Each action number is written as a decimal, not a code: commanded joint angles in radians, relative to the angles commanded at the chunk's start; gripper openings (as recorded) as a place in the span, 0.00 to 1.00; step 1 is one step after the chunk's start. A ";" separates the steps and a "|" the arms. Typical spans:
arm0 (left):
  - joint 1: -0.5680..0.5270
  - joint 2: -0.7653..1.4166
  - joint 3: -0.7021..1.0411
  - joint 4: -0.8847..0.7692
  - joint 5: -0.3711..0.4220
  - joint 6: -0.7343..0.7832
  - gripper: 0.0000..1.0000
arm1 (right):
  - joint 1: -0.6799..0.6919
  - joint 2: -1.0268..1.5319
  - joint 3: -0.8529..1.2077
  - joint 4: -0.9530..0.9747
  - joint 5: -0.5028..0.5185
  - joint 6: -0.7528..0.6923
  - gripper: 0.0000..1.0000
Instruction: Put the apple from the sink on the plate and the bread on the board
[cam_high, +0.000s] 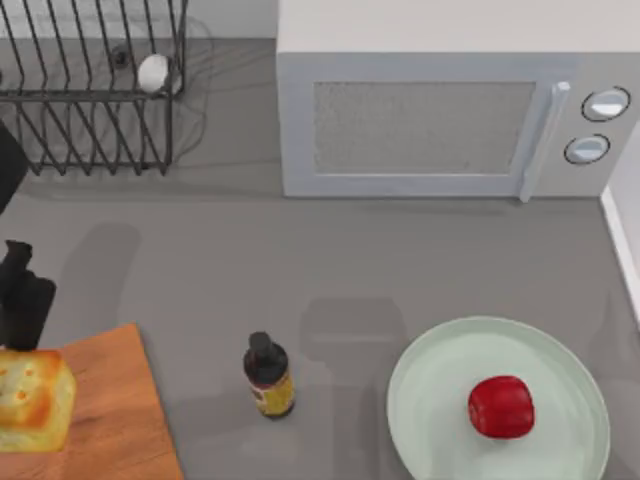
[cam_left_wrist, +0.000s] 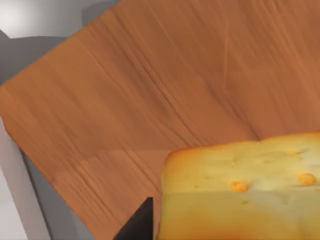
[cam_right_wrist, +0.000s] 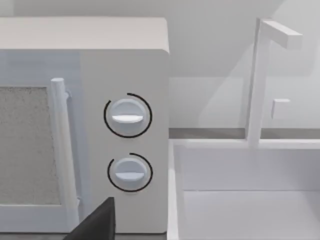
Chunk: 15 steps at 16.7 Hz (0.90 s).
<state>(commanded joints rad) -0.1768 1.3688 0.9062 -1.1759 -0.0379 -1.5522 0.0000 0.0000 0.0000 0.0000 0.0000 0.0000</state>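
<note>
Red apple (cam_high: 501, 407) on plate (cam_high: 430, 400), left gripper (cam_high: 22, 300) holding bread (cam_high: 33, 398)

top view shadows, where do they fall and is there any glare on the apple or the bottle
Top view: soft grey shadows lie on the table above the bottle and plate, and the rack casts thin line shadows; the apple has only a faint sheen, the bottle no strong glare. Left wrist view: a faint shadow band crosses the board beside the bread.
</note>
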 joint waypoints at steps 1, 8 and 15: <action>-0.001 0.003 -0.012 0.018 0.000 -0.001 0.00 | 0.000 0.000 0.000 0.000 0.000 0.000 1.00; -0.008 0.031 -0.111 0.150 0.000 -0.008 0.00 | 0.000 0.000 0.000 0.000 0.000 0.000 1.00; -0.008 0.039 -0.127 0.163 0.000 -0.009 0.15 | 0.000 0.000 0.000 0.000 0.000 0.000 1.00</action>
<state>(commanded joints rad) -0.1850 1.4080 0.7790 -1.0133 -0.0383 -1.5611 0.0000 0.0000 0.0000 0.0000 0.0000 0.0000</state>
